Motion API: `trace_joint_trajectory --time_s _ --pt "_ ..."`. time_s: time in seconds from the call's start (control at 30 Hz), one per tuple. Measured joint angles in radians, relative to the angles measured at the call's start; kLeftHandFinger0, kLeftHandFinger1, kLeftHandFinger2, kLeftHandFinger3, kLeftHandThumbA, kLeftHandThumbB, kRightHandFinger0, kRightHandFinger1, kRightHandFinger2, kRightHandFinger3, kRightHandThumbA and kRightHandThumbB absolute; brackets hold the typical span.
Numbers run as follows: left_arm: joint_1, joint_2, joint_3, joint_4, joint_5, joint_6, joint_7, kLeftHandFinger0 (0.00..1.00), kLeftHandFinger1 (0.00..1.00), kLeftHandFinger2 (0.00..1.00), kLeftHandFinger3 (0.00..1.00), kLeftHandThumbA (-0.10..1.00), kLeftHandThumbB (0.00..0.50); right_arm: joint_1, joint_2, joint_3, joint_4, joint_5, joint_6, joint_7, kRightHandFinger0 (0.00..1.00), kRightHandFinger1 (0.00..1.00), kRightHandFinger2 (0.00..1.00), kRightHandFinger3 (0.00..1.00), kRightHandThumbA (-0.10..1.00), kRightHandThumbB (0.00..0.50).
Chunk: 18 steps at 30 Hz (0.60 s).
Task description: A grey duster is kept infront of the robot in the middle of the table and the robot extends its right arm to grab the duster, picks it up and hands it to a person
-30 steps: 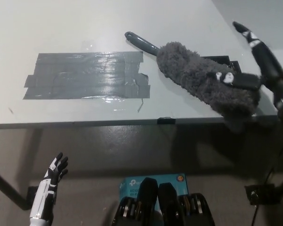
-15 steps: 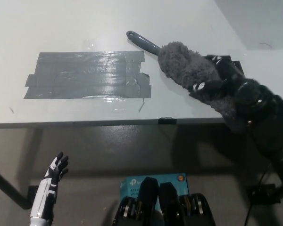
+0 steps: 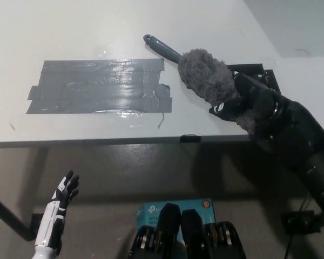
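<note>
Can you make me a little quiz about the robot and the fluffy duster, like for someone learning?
1. True or false: the black right hand is on the fluffy head of the grey duster.
2. Where does the duster's handle point? A) toward the far side of the table, up and left in the picture B) toward the robot C) straight up in the air
3. Fill in: the white left hand hangs below the edge of the table, holding ____.

Key
1. True; its fingers are wrapped over the head near the table's front edge.
2. A; it lies beside the patch of grey tape.
3. Nothing; its fingers are spread.
</note>
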Motion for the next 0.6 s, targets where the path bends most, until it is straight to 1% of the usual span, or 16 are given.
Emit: trace_joint_trajectory --time_s 0.03,0.07,0.1,0.13,0.17,0.2,0.23,0.27,0.3,0.33,0.37,0.4,0.43,0.5,0.53,0.6 --pt "0.000 0.000 0.000 0.000 0.000 0.000 0.000 1.00 1.00 1.00 1.00 1.00 0.431 -0.009 0.000 0.017 0.012 -0.011 0.002 0.002 0.49 0.62 0.72 0.86 -0.10 0.296" --pt "-0.001 0.000 0.000 -0.001 0.001 0.000 0.000 1.00 1.00 1.00 1.00 1.00 0.431 -0.019 -0.002 0.035 0.022 -0.025 0.002 0.002 0.48 0.58 0.66 0.76 -0.10 0.262" --pt "-0.001 0.000 0.000 -0.001 0.001 0.000 0.000 1.00 1.00 1.00 1.00 1.00 0.431 -0.026 -0.004 0.047 0.027 -0.033 0.002 0.000 0.52 0.59 0.65 0.68 -0.10 0.259" --pt "-0.001 0.000 0.000 -0.001 0.001 0.000 0.000 1.00 1.00 1.00 1.00 1.00 0.429 -0.029 -0.007 0.059 0.030 -0.041 0.000 -0.003 0.52 0.58 0.62 0.64 -0.10 0.237" --pt "-0.002 0.000 0.000 -0.001 0.001 0.000 0.000 1.00 1.00 1.00 1.00 1.00 0.429 -0.029 -0.011 0.078 0.031 -0.061 -0.004 -0.016 0.50 0.57 0.61 0.63 -0.10 0.231" --pt "-0.003 0.000 0.000 -0.001 0.001 0.000 0.000 1.00 1.00 1.00 1.00 1.00 0.428 -0.029 -0.012 0.082 0.031 -0.070 -0.006 -0.025 0.54 0.62 0.65 0.64 -0.10 0.219" --pt "-0.003 0.000 0.000 -0.001 0.001 0.000 0.000 1.00 1.00 1.00 1.00 1.00 0.427 -0.029 -0.014 0.086 0.032 -0.077 -0.009 -0.032 0.43 0.52 0.57 0.70 -0.10 0.229" --pt "-0.003 0.000 0.000 -0.001 0.001 0.000 0.000 1.00 1.00 1.00 1.00 1.00 0.426 -0.029 -0.018 0.089 0.033 -0.086 -0.014 -0.042 0.41 0.51 0.57 0.68 -0.10 0.230" --pt "-0.003 0.000 0.000 -0.001 0.002 0.000 0.000 1.00 1.00 1.00 1.00 1.00 0.428 -0.029 -0.021 0.090 0.033 -0.092 -0.018 -0.049 0.49 0.57 0.62 0.73 -0.10 0.221" --pt "-0.003 0.000 0.000 -0.001 0.003 0.000 0.000 1.00 1.00 1.00 1.00 1.00 0.430 -0.027 -0.024 0.090 0.033 -0.096 -0.024 -0.055 0.58 0.65 0.70 0.78 -0.10 0.216" --pt "-0.003 0.000 0.000 -0.001 0.003 0.000 0.000 1.00 1.00 1.00 1.00 1.00 0.429 -0.025 -0.025 0.089 0.033 -0.097 -0.028 -0.060 0.54 0.58 0.65 0.80 -0.10 0.208" --pt "-0.003 0.000 0.000 -0.001 0.003 0.001 0.000 1.00 1.00 1.00 1.00 1.00 0.420 -0.023 -0.026 0.087 0.033 -0.098 -0.033 -0.064 0.45 0.51 0.60 0.80 -0.10 0.206" --pt "-0.003 0.000 0.000 -0.001 0.003 0.001 0.000 1.00 1.00 1.00 1.00 1.00 0.419 -0.021 -0.027 0.084 0.032 -0.099 -0.038 -0.067 0.45 0.52 0.60 0.74 -0.10 0.200" --pt "-0.004 0.000 0.000 -0.001 0.003 0.001 0.000 1.00 1.00 1.00 1.00 1.00 0.419 -0.014 -0.028 0.071 0.026 -0.097 -0.048 -0.074 0.44 0.51 0.56 0.52 -0.10 0.201" --pt "-0.005 0.000 0.000 -0.001 0.003 0.001 0.000 1.00 1.00 1.00 1.00 1.00 0.419 -0.009 -0.029 0.061 0.022 -0.096 -0.052 -0.077 0.40 0.50 0.53 0.41 -0.10 0.196" --pt "-0.006 0.000 0.000 -0.001 0.003 0.001 0.000 1.00 1.00 1.00 1.00 1.00 0.406 0.002 -0.031 0.028 0.013 -0.087 -0.066 -0.082 0.37 0.48 0.49 0.38 -0.10 0.196"
